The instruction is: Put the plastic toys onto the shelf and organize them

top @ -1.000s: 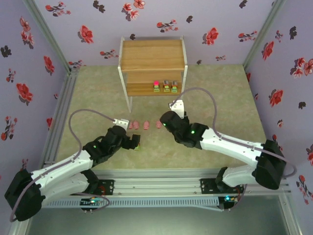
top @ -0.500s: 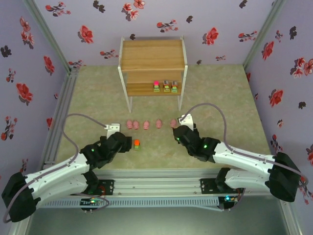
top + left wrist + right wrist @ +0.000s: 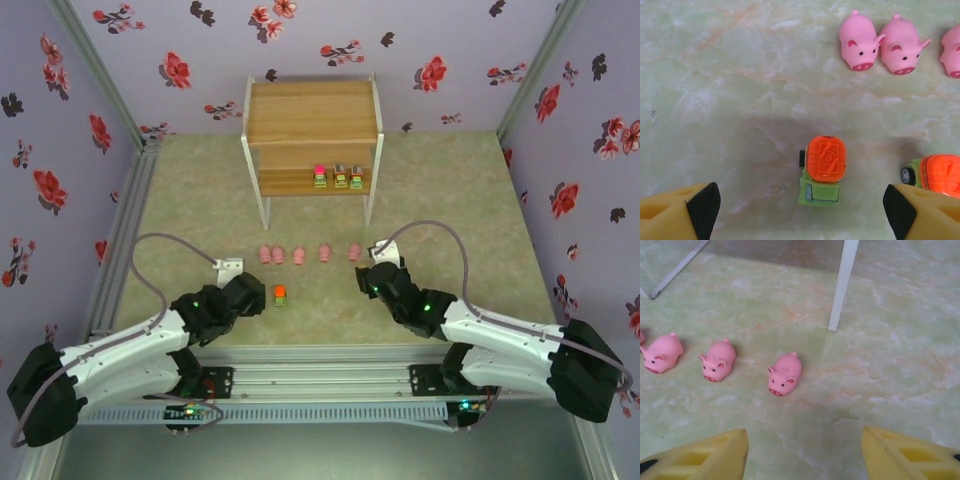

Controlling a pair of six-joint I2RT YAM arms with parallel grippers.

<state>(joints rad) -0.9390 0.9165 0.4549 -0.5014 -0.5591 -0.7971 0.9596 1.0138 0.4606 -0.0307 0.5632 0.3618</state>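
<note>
Step in hand: by my reading, picking up the small green plastic truck with the orange top [image 3: 822,170], which stands on the pale green marbled table [image 3: 715,75] just ahead of the left gripper [image 3: 801,215].
Left side: released, its yellow fingers [image 3: 675,215] spread wide with nothing between them. The truck sits ahead of the gap, a little right of its middle.
Right side: the right gripper [image 3: 805,460] is released and empty, hovering short of the nearest rounded pink plastic pig [image 3: 785,374], which lies near the shelf's white metal leg [image 3: 842,285].
Task's things: a row of 5 pink pigs [image 3: 298,257] lies on the table between the arms and the two-tier light-brown wooden shelf [image 3: 312,118]. 3 green-based blocky toys [image 3: 339,179] stand on its lower tier.
Neighbour: a 2nd orange-topped truck [image 3: 937,172] is just beside the finger at the right of the left wrist view.
Approach: narrow the jaws first, then centre on the truck and come down, so that finger clears the neighbour.
Grip: close across the green body's sides, low down. The truck's length runs away from the wrist, so the squeeze should not roll it.
Hedge: from above the left gripper hides 1 of the 2 trucks, so their spacing is uncertain.
Placement: set it upright left of the 3 toys, in line with them.
</note>
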